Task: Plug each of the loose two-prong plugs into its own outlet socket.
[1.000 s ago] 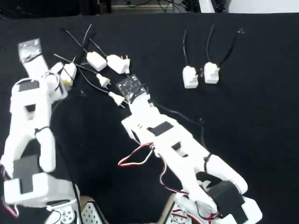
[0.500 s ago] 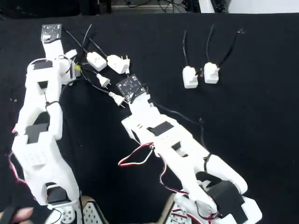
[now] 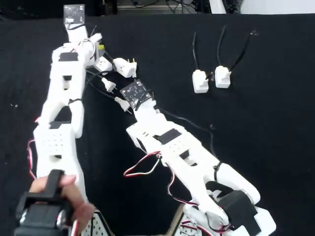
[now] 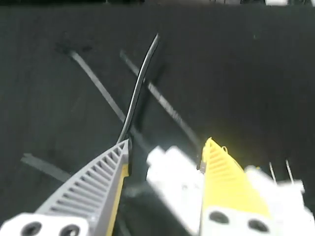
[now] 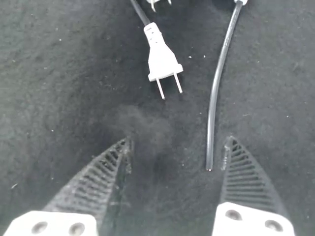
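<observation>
The right gripper [image 5: 178,142] hangs just over the tabletop [image 5: 59,73], jaws apart and nothing between them. Straight ahead lies a loose two-prong plug [image 5: 160,59]. Its prongs point back at the gripper and its long axis runs nearly in line with the reach, so this arm looks the nearer one for it. Farther off, the left gripper [image 4: 167,142], jaws also spread, straddles a white socket block [image 4: 172,172]; whether it touches the block is unclear.

Black table [image 3: 275,147]. Lying on it: two white outlet sockets [image 3: 200,81] side by side, well apart from loose two-prong plugs [image 3: 108,84], white pronged block [image 3: 124,68], black cords [image 3: 194,46].
</observation>
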`<action>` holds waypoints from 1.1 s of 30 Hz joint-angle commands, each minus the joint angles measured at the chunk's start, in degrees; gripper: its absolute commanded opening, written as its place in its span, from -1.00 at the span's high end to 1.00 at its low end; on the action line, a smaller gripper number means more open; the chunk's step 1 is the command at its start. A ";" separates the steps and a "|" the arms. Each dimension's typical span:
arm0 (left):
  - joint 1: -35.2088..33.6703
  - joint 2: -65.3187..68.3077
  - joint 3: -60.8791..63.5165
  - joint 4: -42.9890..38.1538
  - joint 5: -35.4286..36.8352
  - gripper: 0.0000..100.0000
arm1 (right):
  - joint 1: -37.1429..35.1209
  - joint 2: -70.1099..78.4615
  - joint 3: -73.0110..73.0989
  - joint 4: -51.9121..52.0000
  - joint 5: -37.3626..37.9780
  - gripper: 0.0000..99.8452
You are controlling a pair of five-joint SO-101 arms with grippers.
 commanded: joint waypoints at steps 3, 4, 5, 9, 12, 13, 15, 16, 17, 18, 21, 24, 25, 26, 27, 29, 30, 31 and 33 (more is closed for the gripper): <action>2.51 12.13 -16.66 -7.21 1.85 0.51 | -0.88 0.13 -0.57 -1.14 -0.44 0.45; 2.95 14.33 -19.03 -7.21 1.85 0.51 | -0.88 0.13 -0.57 -1.14 -0.44 0.45; 3.38 16.53 -21.58 -7.38 1.76 0.51 | -0.88 0.13 -0.57 -1.14 -0.44 0.45; 3.91 24.18 -31.69 -6.24 2.02 0.51 | -0.88 0.13 -0.57 -1.05 -0.44 0.45; 3.82 27.78 -39.16 0.62 2.11 0.52 | -0.88 0.13 -0.57 -1.05 -0.44 0.45; 3.82 28.57 -41.45 3.34 1.93 0.51 | -0.97 0.13 -0.57 -1.05 -0.44 0.45; 4.00 29.89 -45.41 8.44 1.85 0.51 | -0.97 0.13 -0.57 -1.05 -0.44 0.45; 4.09 30.24 -46.73 10.64 1.93 0.51 | -0.97 0.13 -0.57 -1.05 -0.44 0.45; 4.26 30.59 -47.87 12.31 2.02 0.51 | -0.97 0.13 -0.57 -1.05 -0.44 0.45; 4.70 30.95 -48.48 13.54 2.02 0.51 | -0.97 0.13 -0.57 -1.05 -0.44 0.45; 5.67 32.18 -47.60 14.86 2.11 0.51 | -0.97 0.13 -0.57 -1.05 -0.44 0.45; 6.29 33.41 -45.49 16.97 2.11 0.51 | -0.88 0.13 -0.48 -0.97 -0.44 0.45; 6.20 33.49 -45.32 18.64 2.11 0.51 | -0.79 0.13 -0.48 -0.97 -0.44 0.45; 5.85 33.32 -45.32 20.84 2.11 0.51 | -0.79 0.13 -0.48 -0.97 -0.44 0.45; 5.49 32.79 -45.76 23.47 2.11 0.51 | -0.79 0.13 -0.48 -0.97 -0.44 0.45; 4.70 31.12 -48.04 30.59 1.67 0.51 | -0.79 0.13 -0.48 -0.97 -0.44 0.45; 4.18 30.77 -49.54 33.85 1.67 0.51 | -0.79 0.13 -0.48 -0.97 -0.44 0.45; 3.65 30.33 -50.95 37.19 1.58 0.51 | -0.79 0.13 -0.48 -0.97 -0.44 0.45; 2.15 29.63 -53.85 42.81 -0.79 0.51 | -0.79 0.13 -0.48 -0.97 -0.44 0.45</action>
